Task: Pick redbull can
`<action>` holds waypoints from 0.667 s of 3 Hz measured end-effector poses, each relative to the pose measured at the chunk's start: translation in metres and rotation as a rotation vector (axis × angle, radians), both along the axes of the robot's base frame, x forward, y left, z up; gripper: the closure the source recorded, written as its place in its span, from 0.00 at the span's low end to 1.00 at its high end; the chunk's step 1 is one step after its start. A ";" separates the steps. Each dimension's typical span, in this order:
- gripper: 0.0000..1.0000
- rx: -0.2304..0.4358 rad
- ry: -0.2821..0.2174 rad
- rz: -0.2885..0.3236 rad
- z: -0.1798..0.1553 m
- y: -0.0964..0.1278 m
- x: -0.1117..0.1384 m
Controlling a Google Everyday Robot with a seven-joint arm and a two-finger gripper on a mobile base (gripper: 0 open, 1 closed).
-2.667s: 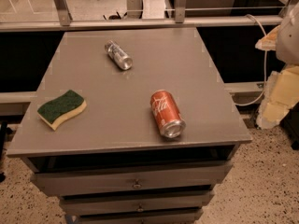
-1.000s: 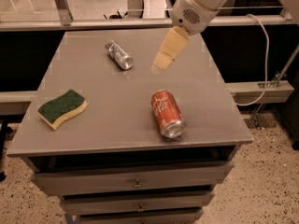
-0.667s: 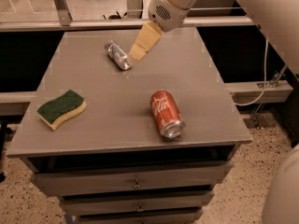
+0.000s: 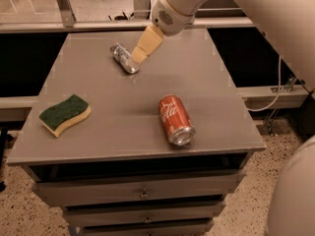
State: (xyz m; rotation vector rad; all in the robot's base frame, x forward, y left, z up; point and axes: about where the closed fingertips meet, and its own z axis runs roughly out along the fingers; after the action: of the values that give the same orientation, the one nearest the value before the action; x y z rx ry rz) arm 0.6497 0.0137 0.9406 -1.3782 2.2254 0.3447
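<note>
A: Risk?
B: Redbull can (image 4: 124, 58) lies on its side at the worktop's (image 4: 206, 82) far end. End effector (image 4: 137, 57) is just beside it; open or closed, can't tell. A nudge prob. rolls it away.
A: Count?
B: Near to far: 1 cola can (image 4: 175, 120), 1 sponge (image 4: 64, 113), 1 redbull can, 1 end effector.

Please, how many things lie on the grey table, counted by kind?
Cans: 2 (redbull can, red cola can)
Sponges: 1 (sponge)
Total: 3
The tool hangs just beside the redbull can, on its right in the picture.
</note>
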 end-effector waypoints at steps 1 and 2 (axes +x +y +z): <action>0.00 0.064 -0.040 -0.053 -0.020 0.031 0.051; 0.00 0.106 -0.047 -0.133 -0.041 0.062 0.101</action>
State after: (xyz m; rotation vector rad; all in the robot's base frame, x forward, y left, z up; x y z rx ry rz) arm 0.7512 0.0754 0.8994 -1.1651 2.2137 0.3733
